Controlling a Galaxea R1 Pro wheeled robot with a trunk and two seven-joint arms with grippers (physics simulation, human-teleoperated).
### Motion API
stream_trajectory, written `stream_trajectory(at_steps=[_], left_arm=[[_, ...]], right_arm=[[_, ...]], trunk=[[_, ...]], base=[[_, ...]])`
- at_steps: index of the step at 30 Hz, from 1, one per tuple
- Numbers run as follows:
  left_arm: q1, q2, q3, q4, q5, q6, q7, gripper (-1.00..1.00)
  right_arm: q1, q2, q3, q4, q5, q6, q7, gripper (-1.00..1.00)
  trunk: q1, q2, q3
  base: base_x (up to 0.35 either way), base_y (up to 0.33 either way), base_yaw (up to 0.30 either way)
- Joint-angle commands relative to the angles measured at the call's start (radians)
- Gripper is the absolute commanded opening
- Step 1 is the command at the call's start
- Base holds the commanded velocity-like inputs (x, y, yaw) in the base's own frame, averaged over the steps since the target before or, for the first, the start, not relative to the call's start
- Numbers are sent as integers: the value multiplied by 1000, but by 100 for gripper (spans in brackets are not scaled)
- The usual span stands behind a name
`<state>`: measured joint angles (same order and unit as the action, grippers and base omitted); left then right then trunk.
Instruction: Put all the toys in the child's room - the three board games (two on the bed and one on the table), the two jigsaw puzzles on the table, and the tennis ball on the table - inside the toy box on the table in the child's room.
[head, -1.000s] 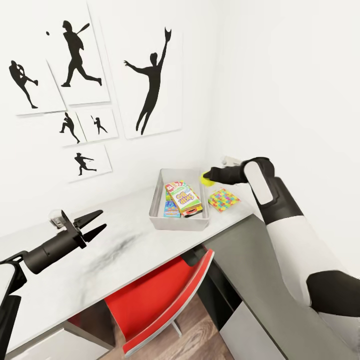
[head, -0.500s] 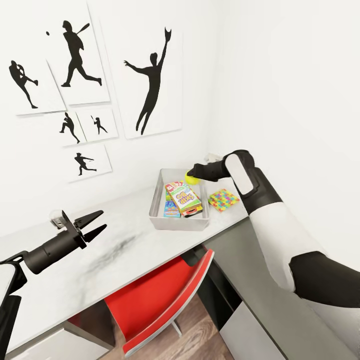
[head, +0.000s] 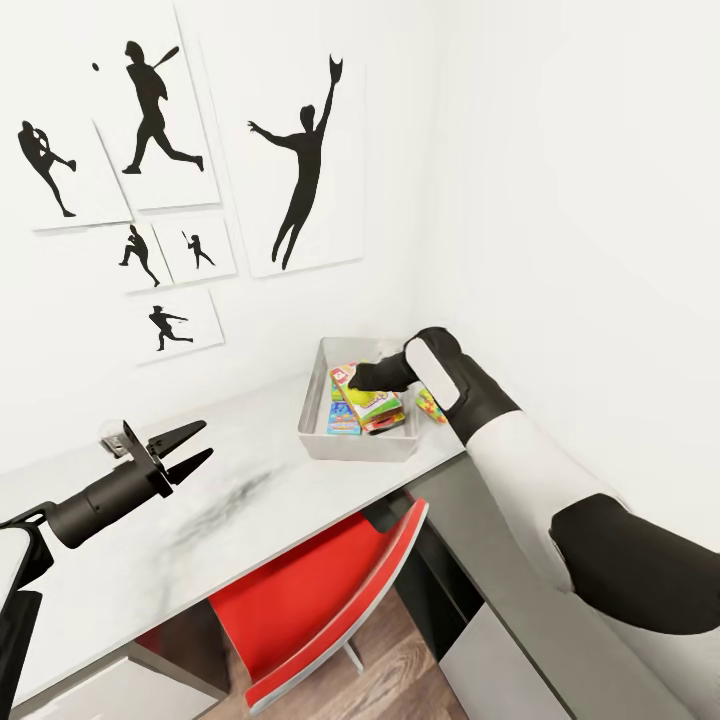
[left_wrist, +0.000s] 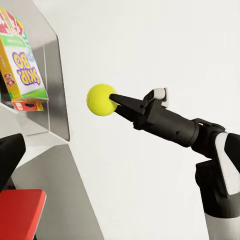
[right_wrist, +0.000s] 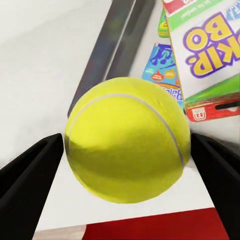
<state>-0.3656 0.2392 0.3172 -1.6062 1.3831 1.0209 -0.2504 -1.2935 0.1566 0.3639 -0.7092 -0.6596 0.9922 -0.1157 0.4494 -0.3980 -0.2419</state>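
Done: board games (head: 365, 398) already lie in the toy box (head: 312, 400).
In hand: your right gripper (right_wrist: 120, 160) clamps the tennis ball (right_wrist: 127, 139) above them.
Left: release; jigsaw puzzle (head: 430, 405) beside your wrist.

Setting: child's bedroom in a home, rendered. White walls; at 10 to 11 o'clock, a cluster of black silhouette pictures of ball players (head: 160, 140). Long pale bench (head: 200, 520) along the wall, red chair (head: 330, 590) tucked under it at 6 o'clock, wood-plank floor (head: 390, 670) below. Grey toy box (head: 352, 445) holding printed board games (head: 368, 397) near 12 o'clock.
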Motion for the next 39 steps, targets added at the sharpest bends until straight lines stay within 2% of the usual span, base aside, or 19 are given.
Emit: stream_trajectory(at_steps=[1,6,15,24,39], left_arm=[[-1,0,1,0,-9,4,-10,100],[-1,0,2,0,-9,5,-10,100],[-1,0,3,0,-9,5,-10,100],[-1,0,3,0,-9,5,-8,100],[-1,0,4,0,-9,7,-7,100]], right_arm=[[-1,2,10,9,-11,-5,-10,-100],[-2,8,30,56,-9,-30,-9,-100],[6,10,43,77,-7,-75,-5,-100],[2,11,49,68,-7,-83,-5,-100],[-8,15,56,61,-9,-80,-6,-100]], trunk=[[1,-2,-2],[1,-2,-2],[1,-2,-2],[1,-2,-5],[1,-2,-26]], base=[[0,0,0],[0,0,0],[0,0,0],[0,0,0],[0,0,0]])
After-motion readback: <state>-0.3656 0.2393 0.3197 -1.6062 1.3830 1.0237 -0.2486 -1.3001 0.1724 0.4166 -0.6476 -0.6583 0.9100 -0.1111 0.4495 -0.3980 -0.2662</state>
